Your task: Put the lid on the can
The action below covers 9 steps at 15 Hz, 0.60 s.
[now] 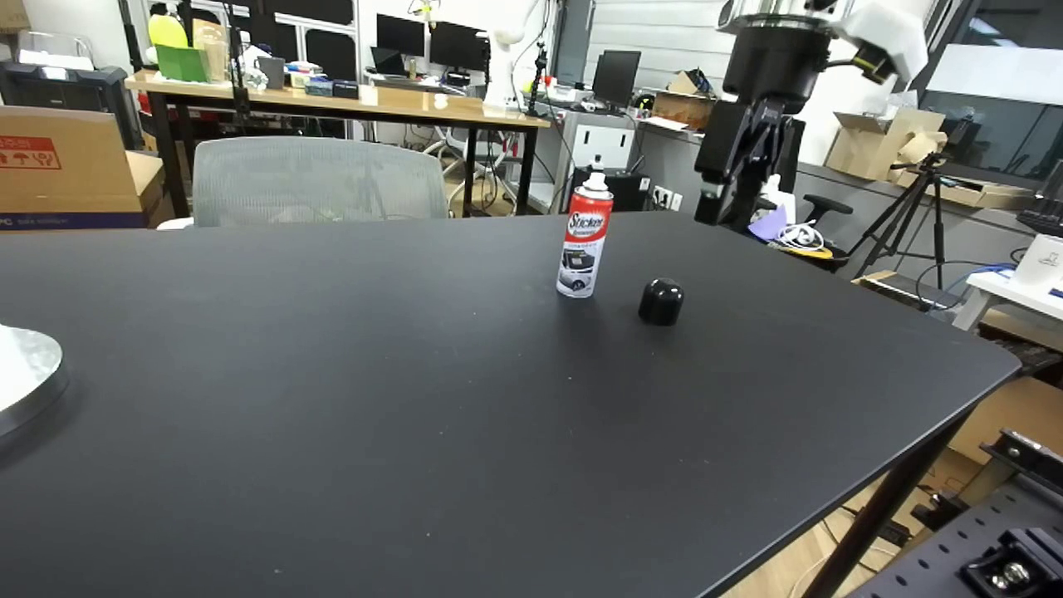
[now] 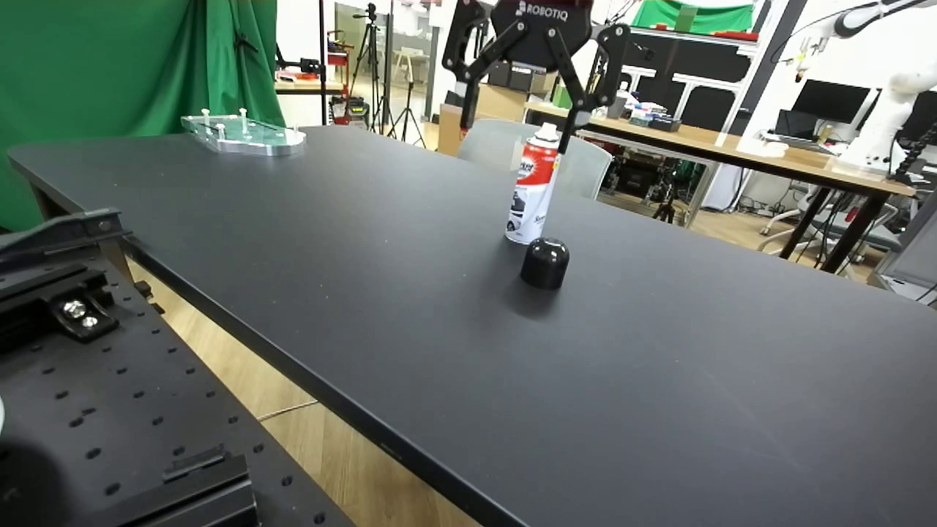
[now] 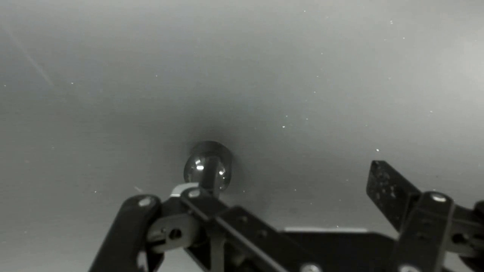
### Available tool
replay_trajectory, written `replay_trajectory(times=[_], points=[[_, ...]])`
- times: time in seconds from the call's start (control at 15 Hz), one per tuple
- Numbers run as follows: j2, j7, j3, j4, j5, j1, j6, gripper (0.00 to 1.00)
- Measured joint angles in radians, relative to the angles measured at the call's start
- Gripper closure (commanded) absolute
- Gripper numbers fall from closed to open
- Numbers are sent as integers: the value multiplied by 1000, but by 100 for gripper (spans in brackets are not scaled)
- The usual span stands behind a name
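Observation:
The lid [image 1: 661, 302] is a glossy black domed cap, standing dome up on the dark table beside the can. It also shows in an exterior view [image 2: 545, 264] and in the wrist view [image 3: 194, 173]. The can [image 1: 585, 242] stands upright with a red and white label and a bare white nozzle; it also shows in an exterior view [image 2: 532, 196]. My gripper [image 2: 514, 137] is wide open and empty, above the table. In the wrist view my gripper [image 3: 295, 166] has its left finger overlapping the lid. A pale curved edge there is partly hidden; I cannot tell whether it is the can.
The dark table [image 1: 374, 374] has its edge at the right in an exterior view. A round metal-rimmed object [image 1: 37, 403] lies at the left. A clear plate with white pegs [image 2: 249, 140] lies at the far end. A grey chair [image 1: 320, 178] stands behind the table.

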<state>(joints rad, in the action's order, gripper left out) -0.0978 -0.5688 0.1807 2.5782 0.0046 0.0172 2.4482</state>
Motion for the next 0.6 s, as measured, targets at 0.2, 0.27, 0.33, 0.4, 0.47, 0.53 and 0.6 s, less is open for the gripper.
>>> replay_trajectory(times=[0.2,0.27,0.33,0.4,0.47,0.53,0.6], points=[[72,-22,-3,-1,0,23,74,0],[90,-26,-5,-1,0,29,96,0],[108,-26,-8,-1,0,34,125,0],[124,-26,-12,-1,-1,39,159,0],[138,-25,-16,0,-3,45,195,0],[150,-24,-19,1,-4,50,234,0],[162,-21,-22,2,-5,54,274,0]])
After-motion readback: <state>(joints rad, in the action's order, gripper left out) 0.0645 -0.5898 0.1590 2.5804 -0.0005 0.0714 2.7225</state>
